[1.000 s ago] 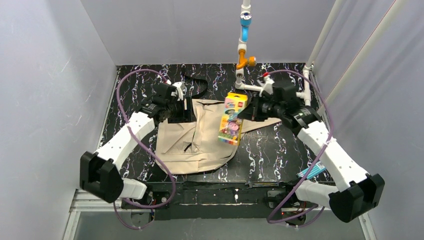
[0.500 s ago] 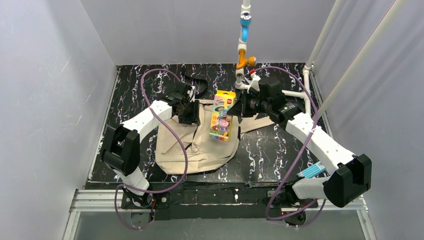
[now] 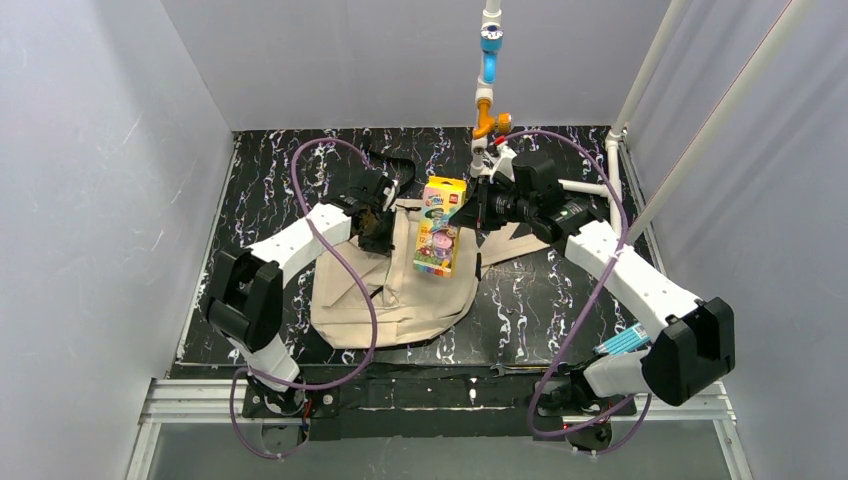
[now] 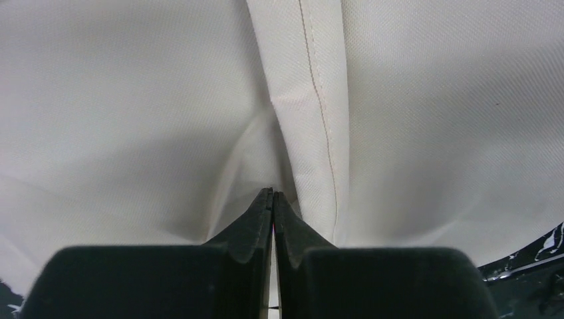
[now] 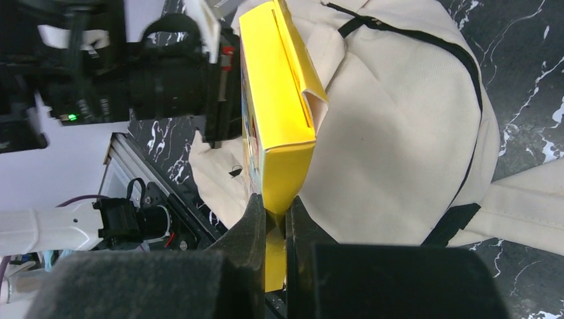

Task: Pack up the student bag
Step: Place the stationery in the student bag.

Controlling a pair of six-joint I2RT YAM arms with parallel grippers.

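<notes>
Student bag (image 3: 400,300) just under closed left end effector (image 4: 273,194); colourful box (image 3: 440,228) shifted left.

A colourful cartoon-printed box (image 3: 440,226) with a yellow spine (image 5: 279,113) sits edge-on at the fingertips of the right gripper (image 3: 478,215), tilted above a black tabletop veined with white marbling (image 3: 560,290). Just beyond that gripper, a white pipe (image 3: 489,15) drops from above through 1 blue fitting (image 3: 489,52) and 1 orange fitting (image 3: 490,122), while another white pipe (image 3: 652,62) slants away to the gripper's right. Well back from the gripper, by the near right table edge, lies a small blue-striped item (image 3: 627,342), with a slim metal tool (image 3: 512,370) near it. Pale grey walls (image 3: 350,60) enclose 3 sides
</notes>
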